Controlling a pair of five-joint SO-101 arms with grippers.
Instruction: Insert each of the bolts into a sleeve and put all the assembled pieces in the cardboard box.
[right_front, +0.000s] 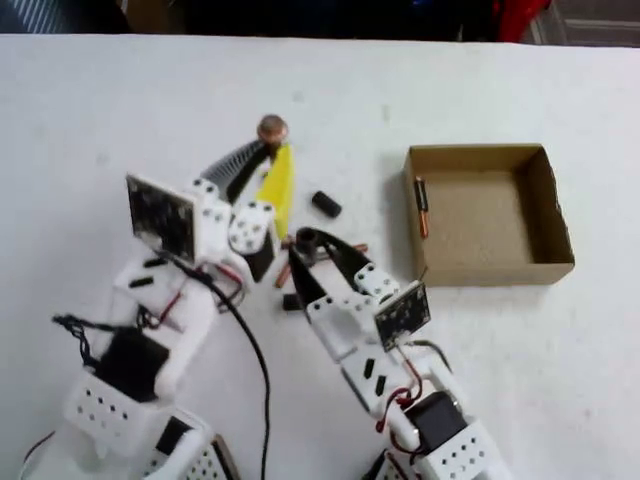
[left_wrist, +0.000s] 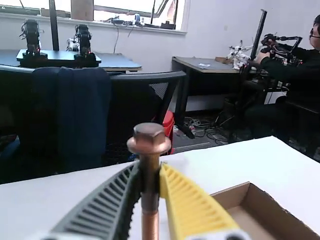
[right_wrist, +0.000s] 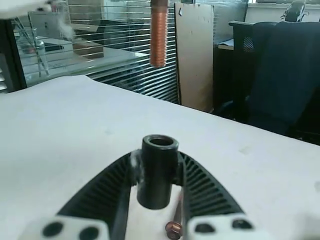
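Left pincer (left_wrist: 149, 176) gripping bolt (left_wrist: 149, 144) upright, head up

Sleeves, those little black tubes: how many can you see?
4. One sleeve stands in the right gripper; one lies on the table near the cardboard box; one beside the right arm; one on a bolt inside the box. Others may be hidden.

One cardboard box (right_front: 560, 225), one assembled piece (right_front: 421, 208), three sleeves (right_front: 326, 204), at least three bolts (right_front: 271, 128).
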